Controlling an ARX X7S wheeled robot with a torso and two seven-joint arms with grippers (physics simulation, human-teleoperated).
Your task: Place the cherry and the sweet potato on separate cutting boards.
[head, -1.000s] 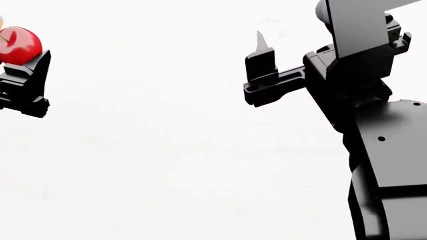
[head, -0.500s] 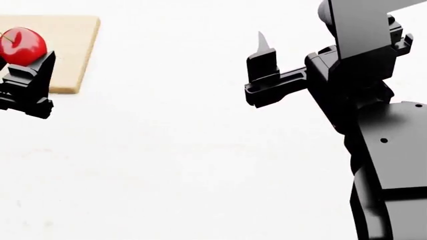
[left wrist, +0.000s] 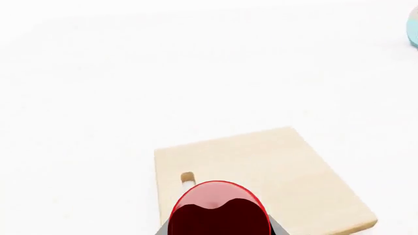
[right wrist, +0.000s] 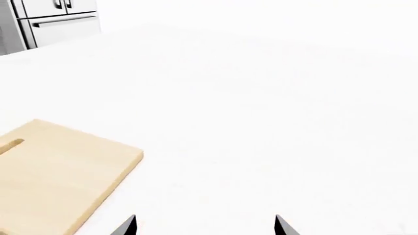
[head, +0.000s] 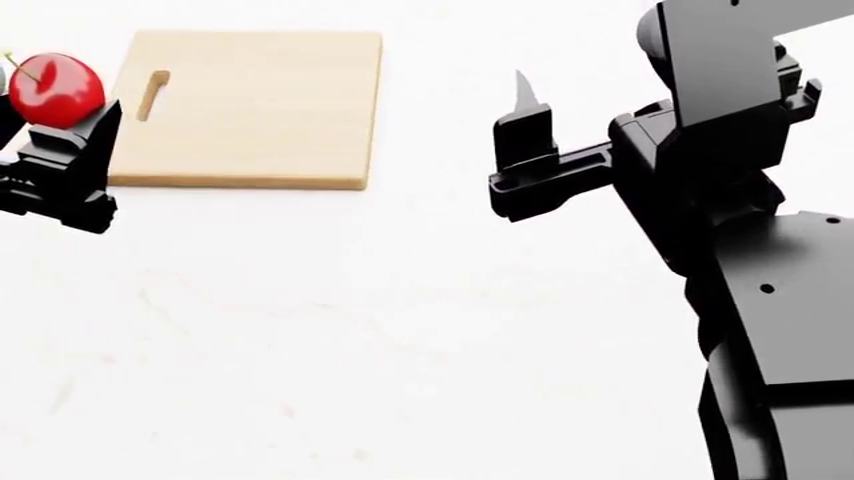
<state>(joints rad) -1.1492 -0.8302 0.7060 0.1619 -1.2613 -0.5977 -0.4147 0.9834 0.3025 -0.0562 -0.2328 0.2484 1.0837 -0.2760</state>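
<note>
The white tabletop (head: 334,330) fills nearly all of the head view, bare apart from one board and the two arms over it. The right arm (head: 761,260) is the biggest dark shape, rising along the right edge of that view.

A pale-tan cutting board (head: 254,105) with square corners lies flat on the tabletop toward the upper left of the head view, its narrow slot handle (head: 154,95) near the board's left end. The same board shows in the left wrist view (left wrist: 287,176) and partly in the right wrist view (right wrist: 58,171).

The right gripper (right wrist: 203,225) hovers over bare tabletop just beside the board, its two tips spread wide with nothing between them. The left gripper (head: 60,140) sits at the far left edge of the head view, clamped around the cherry (head: 56,90), which is lifted off the tabletop just left of the board's slot end. In the left wrist view the cherry (left wrist: 219,205) appears in front of the board, close to the slot.

A sliver of a light-blue object (left wrist: 412,27) shows at the edge of the left wrist view, well apart from the board. Grey cabinet fronts (right wrist: 49,22) stand beyond the tabletop in the right wrist view.

The sweet potato appears in none of the views.
</note>
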